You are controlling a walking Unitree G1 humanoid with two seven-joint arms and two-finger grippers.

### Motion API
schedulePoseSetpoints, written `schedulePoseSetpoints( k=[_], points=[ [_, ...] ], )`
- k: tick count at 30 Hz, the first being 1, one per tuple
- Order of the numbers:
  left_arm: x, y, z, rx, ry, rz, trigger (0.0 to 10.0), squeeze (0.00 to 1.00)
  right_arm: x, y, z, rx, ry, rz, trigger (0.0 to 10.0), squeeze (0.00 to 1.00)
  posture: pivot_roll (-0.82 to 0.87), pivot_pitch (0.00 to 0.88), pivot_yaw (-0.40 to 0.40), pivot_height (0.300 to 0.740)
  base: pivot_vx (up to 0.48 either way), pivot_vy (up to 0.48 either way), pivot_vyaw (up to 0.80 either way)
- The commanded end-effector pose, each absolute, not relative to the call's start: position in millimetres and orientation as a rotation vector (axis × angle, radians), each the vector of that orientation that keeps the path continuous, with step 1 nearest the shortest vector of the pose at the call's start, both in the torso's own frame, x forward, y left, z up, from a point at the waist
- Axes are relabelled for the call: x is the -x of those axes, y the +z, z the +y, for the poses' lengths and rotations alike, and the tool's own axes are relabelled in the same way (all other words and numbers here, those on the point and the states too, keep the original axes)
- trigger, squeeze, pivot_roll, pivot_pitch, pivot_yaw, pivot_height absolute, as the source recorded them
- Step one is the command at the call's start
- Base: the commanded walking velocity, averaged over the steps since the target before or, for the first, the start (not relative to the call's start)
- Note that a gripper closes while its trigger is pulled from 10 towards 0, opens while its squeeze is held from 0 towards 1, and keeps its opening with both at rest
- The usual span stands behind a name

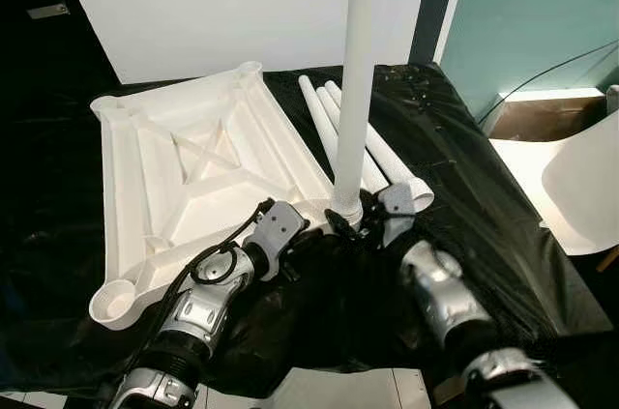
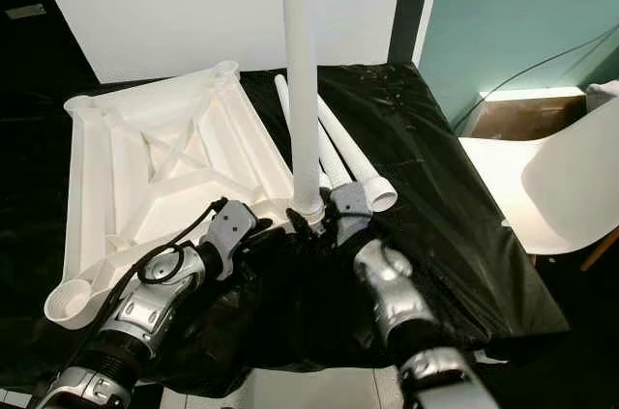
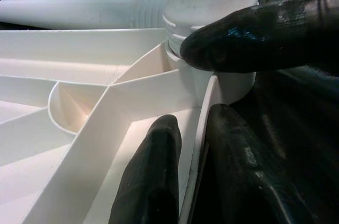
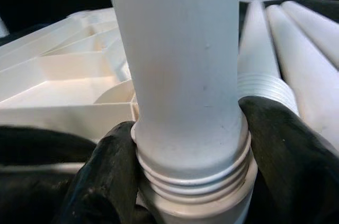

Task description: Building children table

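Table leg stood upright in a corner socket.
Right gripper [image 1: 360, 225] clamps the upright leg [image 1: 356, 80]; left gripper [image 1: 308, 231] pinches the upturned tabletop [image 1: 193, 177] rim, near right.

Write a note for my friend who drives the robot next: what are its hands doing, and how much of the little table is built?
Right gripper: shut on the upright leg, at its threaded base, which sits in the tabletop's near corner socket.
Left gripper: fingers straddle the tabletop edge rim beside that socket; not clearly clamped.
Tabletop lies upside down on the black sheet.
Three spare legs lie to its right.
Done: one leg standing in a socket; threads show, so likely not fully screwed.
Left: tighten it, then fit three more.
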State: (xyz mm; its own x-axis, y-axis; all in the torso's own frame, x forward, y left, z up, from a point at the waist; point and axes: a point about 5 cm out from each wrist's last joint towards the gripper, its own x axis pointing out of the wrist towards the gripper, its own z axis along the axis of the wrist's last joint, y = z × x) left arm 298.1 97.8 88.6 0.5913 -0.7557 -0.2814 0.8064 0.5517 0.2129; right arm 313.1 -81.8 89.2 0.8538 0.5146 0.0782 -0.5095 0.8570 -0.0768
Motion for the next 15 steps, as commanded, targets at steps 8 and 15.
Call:
schedulePoseSetpoints(
  k=[8,15],
  points=[
    [-284,61,90,-0.329,-0.998,0.296,10.0,0.0,-316,92,-59,0.039,0.629,-0.082,10.0,1.0,0.02,0.0,0.003,0.74,0.0,0.0,0.0],
    [-281,58,92,-0.322,-0.99,0.301,10.0,0.0,-321,111,-74,0.157,0.75,-0.147,10.0,0.0,0.02,0.0,0.002,0.74,0.0,0.0,0.0]
  ],
)
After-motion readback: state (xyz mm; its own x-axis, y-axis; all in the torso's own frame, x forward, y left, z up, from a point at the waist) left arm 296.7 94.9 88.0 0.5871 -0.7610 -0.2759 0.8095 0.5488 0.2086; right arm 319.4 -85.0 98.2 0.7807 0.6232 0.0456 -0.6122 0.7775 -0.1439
